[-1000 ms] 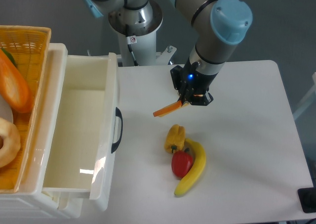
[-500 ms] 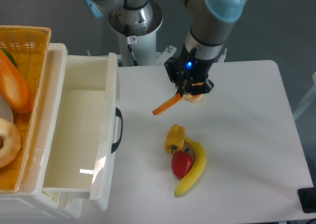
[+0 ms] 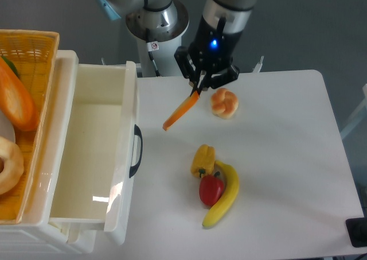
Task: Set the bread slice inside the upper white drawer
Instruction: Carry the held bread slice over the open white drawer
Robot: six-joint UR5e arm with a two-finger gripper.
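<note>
The gripper (image 3: 198,90) is closed on the upper end of the bread slice (image 3: 180,111) and holds it in the air above the white table (image 3: 287,151). The slice is seen edge-on as an orange strip, tilted down to the left, with its lower end pointing towards the drawer side. It hangs between the gripper and the upper white drawer (image 3: 92,151), to the right of the drawer's front panel and not over the drawer.

The drawer is pulled out, and its dark curved handle (image 3: 136,151) is on the front panel. A woven yellow basket (image 3: 31,45) sits to the left of the drawer, with a long orange carrot inside.

On the table, a small knotted bun (image 3: 224,103) lies just right of the gripper. Lower, a yellow pepper (image 3: 203,160), a red pepper (image 3: 211,189) and a banana (image 3: 223,196) lie together, touching.
</note>
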